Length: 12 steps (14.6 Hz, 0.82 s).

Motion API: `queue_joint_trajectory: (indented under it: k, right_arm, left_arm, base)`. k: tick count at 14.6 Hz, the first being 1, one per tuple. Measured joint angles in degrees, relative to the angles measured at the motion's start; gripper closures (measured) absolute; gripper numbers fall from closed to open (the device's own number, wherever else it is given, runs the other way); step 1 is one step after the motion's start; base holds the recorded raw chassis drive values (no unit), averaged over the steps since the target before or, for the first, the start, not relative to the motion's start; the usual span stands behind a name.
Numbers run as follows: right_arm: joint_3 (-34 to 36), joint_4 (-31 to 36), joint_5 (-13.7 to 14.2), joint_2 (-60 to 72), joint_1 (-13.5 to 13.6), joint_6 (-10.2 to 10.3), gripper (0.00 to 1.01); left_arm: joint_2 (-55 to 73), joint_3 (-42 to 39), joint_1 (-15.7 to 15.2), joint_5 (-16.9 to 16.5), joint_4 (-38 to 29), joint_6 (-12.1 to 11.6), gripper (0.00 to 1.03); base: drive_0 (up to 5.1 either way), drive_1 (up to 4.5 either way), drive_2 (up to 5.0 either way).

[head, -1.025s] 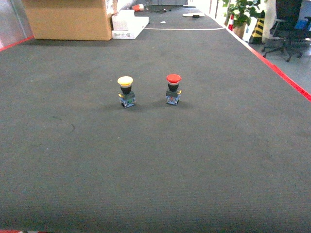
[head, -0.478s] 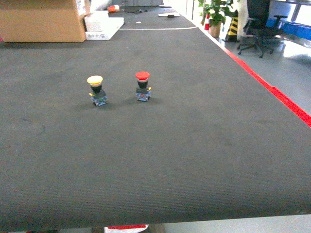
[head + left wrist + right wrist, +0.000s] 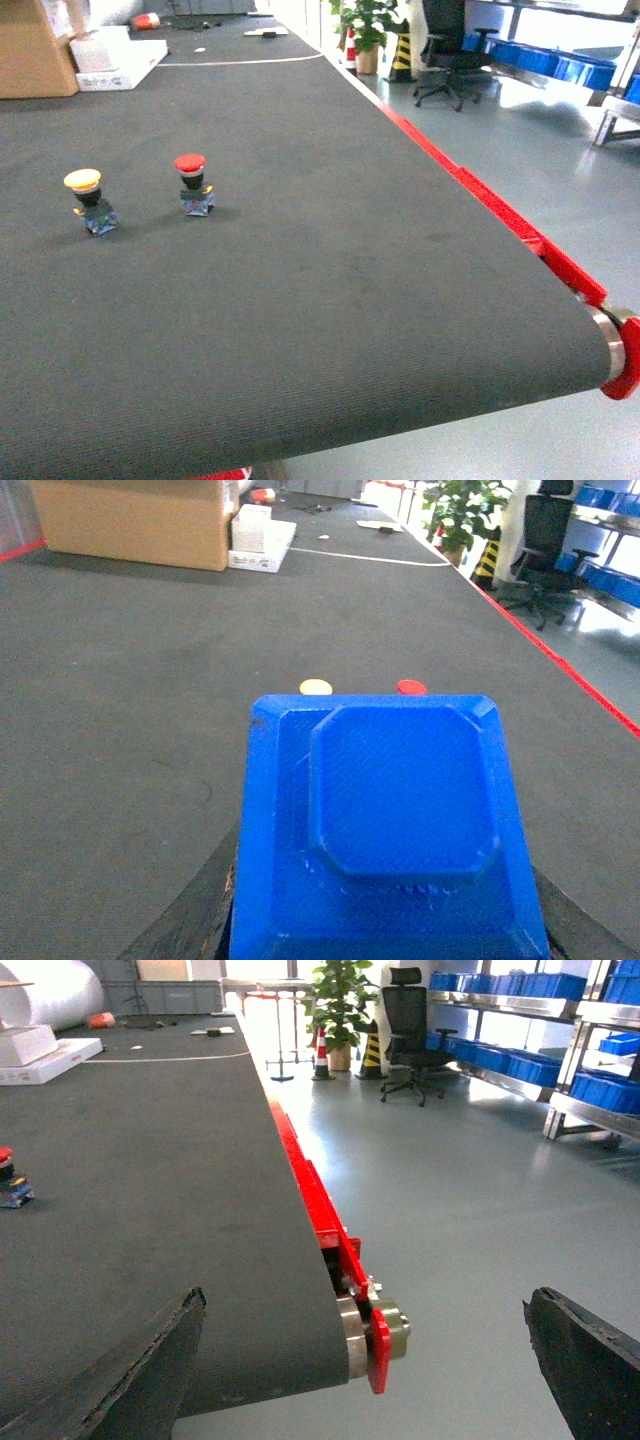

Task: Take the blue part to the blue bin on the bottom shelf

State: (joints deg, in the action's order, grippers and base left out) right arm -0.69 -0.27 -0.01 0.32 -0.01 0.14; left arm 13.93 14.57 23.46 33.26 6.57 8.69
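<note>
1. I see my left gripper pinching the blue part, above the dark belt.
2. My right gripper has its fingers spread wide, holding nothing.
3. The yellow button and red button stand near each other.

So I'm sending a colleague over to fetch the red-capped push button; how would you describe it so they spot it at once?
Look at the long dark conveyor belt with the red edge. Two small push buttons stand side by side on its left part. Take the red-capped button, nearer the belt's red edge; its neighbour, the yellow-capped button, differs only in cap colour.
</note>
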Motion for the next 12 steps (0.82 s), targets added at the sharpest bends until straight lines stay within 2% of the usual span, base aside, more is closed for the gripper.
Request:
queue_joint_trajectory:
  k: [12]
  right_arm:
    - [0.00,0.00,0.00,0.00,0.00,0.02,0.03]
  left_arm:
    - [0.00,0.00,0.00,0.00,0.00,0.00,0.60]
  base:
    - [-1.6,-1.57,-1.6]
